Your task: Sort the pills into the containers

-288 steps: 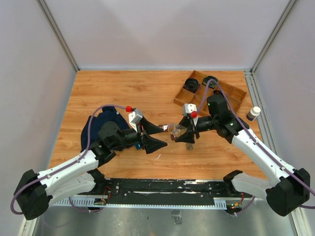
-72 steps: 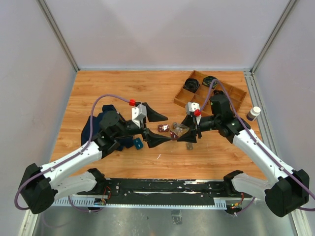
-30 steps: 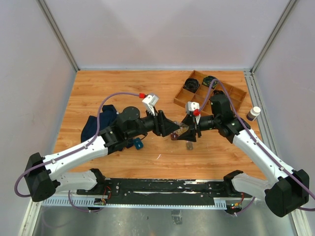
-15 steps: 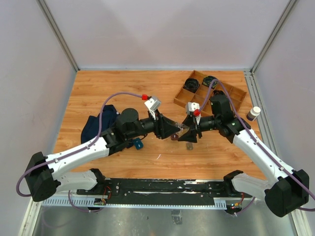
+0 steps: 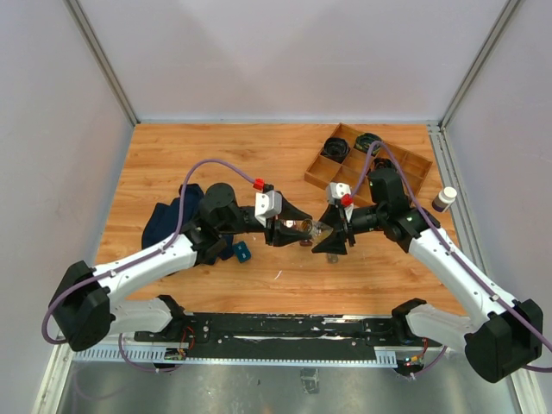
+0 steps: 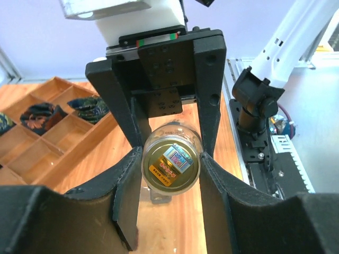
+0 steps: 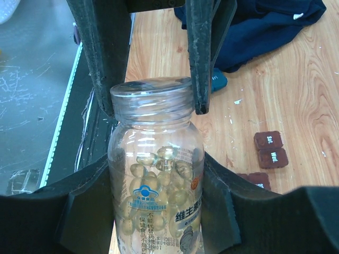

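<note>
the bottle [image 5: 310, 228] lies on its side in the air above the middle of the table [image 5: 259, 155]. its long axis runs left to right between the two grippers, cap toward the left arm, base toward the right. the right gripper [image 5: 331, 230] is clamped on the bottle's body, one finger on each flank. the left gripper [image 5: 296, 228] is closed on the cap, its fingers touching the rim on both sides.

the right wrist view adds what the top view cannot: the bottle is clear, with pale yellow pills [image 7: 153, 174] inside and a printed label low on the body. on the boards beyond lie the containers [image 7: 270, 149] – small dark-brown squares lettered "sat." and "wed.", touching each other, with a third just beside them, half hidden by a finger. a blue cloth [image 7: 254, 32] lies past them.

the left wrist view looks straight along the axis – a gold cap face with a sticker, the right gripper's fingers behind it. to the left is the tray [image 6: 47, 143], with dark bundles in three compartments.

both arms reach inward from the near corners, and the grippers meet nose to nose. the left forearm lies nearly level across the table, and the right elbow sits near the tray.
</note>
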Available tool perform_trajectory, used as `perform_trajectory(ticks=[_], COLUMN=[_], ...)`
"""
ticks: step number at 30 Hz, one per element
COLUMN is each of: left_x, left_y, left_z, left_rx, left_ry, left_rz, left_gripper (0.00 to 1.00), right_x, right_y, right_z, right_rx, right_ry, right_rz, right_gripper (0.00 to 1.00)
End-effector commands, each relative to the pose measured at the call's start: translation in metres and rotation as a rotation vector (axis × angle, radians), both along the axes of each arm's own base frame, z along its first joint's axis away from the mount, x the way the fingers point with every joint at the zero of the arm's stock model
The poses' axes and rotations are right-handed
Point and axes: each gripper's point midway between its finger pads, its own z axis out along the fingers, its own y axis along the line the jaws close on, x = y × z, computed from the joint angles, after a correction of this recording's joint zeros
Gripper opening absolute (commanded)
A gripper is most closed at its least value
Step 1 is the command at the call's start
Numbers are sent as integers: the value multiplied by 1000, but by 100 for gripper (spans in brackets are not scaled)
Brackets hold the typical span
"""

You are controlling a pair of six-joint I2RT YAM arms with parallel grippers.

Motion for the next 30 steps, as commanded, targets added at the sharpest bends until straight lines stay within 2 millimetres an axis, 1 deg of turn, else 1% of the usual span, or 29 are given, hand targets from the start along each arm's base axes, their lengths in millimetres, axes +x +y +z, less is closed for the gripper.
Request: perform_trajectory(ticks=[1, 3, 4, 6, 9, 10, 13, 16, 19, 21, 23, 27, 30], left_x=[-12, -5, -2, 2, 5, 5, -4, -9, -6, -1, -2, -8, -1], left_y=[-5, -8, -8, -5, 6, 11, 20, 26, 38, 48, 54, 55, 56], left_z=[-21, -16, -11, 2, 27, 33, 46, 54, 62, 65, 68, 70, 61], left_rx=[72, 62, 46, -4, -126, -164, -226, -259, -299, -341, -369, -402, -398], left_ry=[-46, -49, -56, -65, -89, -87, -63, 1, 77, 158, 234, 475, 634], left_rz=[-140, -112, -91, -38, 54, 79, 81, 93, 167, 236, 254, 234, 285], left_gripper=[34, 40, 46, 63, 86, 91, 99, 99, 99, 99, 99, 90, 85], right_x=[3, 3, 3, 3, 4, 4, 5, 5, 6, 6, 7, 10, 14], right_y=[3, 3, 3, 3, 2, 2, 2, 2, 2, 2, 2, 1, 1], right_z=[26, 25, 26, 25, 25, 25, 25, 24, 24, 23, 23, 20, 18], right_rx=[84, 83, 83, 83, 81, 81, 79, 77, 77, 75, 74, 62, 50], right_ry=[-102, -103, -104, -103, -108, -109, -106, -103, -105, -104, -106, -104, -104], right_rz=[35, 34, 33, 33, 29, 29, 28, 27, 24, 24, 20, 6, -11], right_gripper=[1, 1, 1, 1, 1, 1, 1, 1, 1, 1, 1, 1, 1])
